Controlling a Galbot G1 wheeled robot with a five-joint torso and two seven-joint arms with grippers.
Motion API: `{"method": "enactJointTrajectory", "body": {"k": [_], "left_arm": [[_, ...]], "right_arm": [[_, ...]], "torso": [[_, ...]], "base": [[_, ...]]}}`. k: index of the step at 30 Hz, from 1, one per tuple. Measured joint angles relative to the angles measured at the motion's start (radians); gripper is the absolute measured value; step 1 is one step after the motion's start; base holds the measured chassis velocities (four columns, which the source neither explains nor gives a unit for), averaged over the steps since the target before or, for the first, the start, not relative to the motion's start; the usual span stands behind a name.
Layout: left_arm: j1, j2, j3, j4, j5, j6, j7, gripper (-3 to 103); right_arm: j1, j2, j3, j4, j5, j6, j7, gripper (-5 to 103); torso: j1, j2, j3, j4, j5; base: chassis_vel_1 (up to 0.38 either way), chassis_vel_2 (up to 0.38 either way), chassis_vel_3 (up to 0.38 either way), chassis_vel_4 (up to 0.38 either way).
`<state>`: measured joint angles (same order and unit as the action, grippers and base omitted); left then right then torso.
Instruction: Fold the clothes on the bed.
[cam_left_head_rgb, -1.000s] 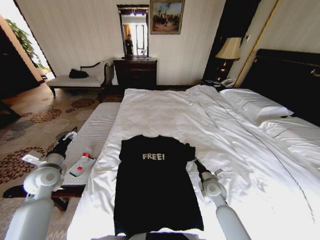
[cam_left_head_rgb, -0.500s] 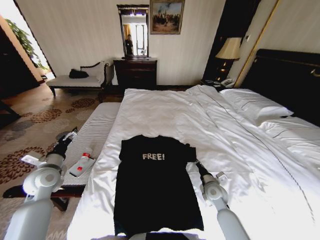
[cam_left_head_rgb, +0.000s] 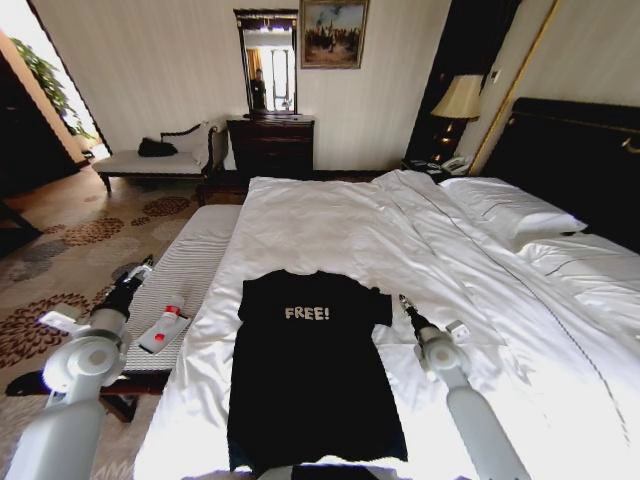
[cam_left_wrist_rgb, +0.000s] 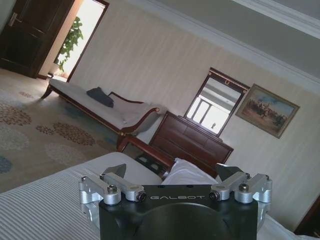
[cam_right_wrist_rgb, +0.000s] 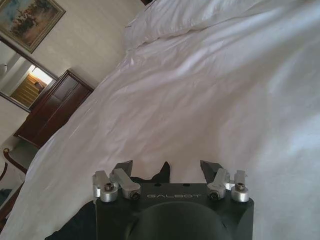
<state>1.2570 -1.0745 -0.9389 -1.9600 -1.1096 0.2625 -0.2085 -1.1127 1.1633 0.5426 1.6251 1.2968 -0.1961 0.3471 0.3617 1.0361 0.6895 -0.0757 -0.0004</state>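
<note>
Beige-walled bedroom, white rumpled bed (cam_left_head_rgb: 420, 250), black T-shirt (cam_left_head_rgb: 310, 370) flat, patterned carpet (cam_left_head_rgb: 60, 250)

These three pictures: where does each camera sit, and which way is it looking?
Head view: from the robot's head, down over the bed and T-shirt; both arms show.
Left wrist view: behind the open left gripper, facing the dresser and mirror.
Right wrist view: behind the open right gripper, over the T-shirt's sleeve.
All three share that dresser.

hotel-type bedrm: big bed (cam_left_head_rgb: 400, 240) w/ white duvet, dresser (cam_left_head_rgb: 271, 146), mirror (cam_left_head_rgb: 268, 62), bedside lamp (cam_left_head_rgb: 460, 99).
</note>
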Motion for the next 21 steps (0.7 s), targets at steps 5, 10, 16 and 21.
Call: {"method": "enactJointTrajectory", "body": {"k": [5,10,16,21], "left_arm": [[-0.008,0.001,0.007,0.006,0.008,0.001,-0.003,100],[-0.012,-0.003,0.013,0.016,0.019,0.001,-0.003,100],[-0.021,-0.012,0.026,0.023,0.031,0.001,-0.003,100],[-0.026,-0.016,0.036,0.028,0.043,0.001,-0.003,100]], "right_arm": [[0.054,0.000,-0.017,-0.091,0.013,-0.004,-0.071,94],[0.079,0.003,-0.026,-0.143,0.002,0.012,-0.110,98],[0.080,0.016,-0.039,-0.156,-0.013,0.017,-0.120,83],[0.092,0.030,-0.052,-0.171,-0.020,0.019,-0.127,61]], "torso": [[0.000,0.000,0.000,0.0003,-0.0001],[0.000,0.000,0.000,0.0001,-0.0002],[0.000,0.000,0.000,0.0001,-0.0003],[0.000,0.000,0.000,0.0001,-0.0003]], "base": [[0.000,0.000,0.000,0.000],[0.000,0.000,0.000,0.000],[0.000,0.000,0.000,0.000],[0.000,0.000,0.000,0.000]]}}
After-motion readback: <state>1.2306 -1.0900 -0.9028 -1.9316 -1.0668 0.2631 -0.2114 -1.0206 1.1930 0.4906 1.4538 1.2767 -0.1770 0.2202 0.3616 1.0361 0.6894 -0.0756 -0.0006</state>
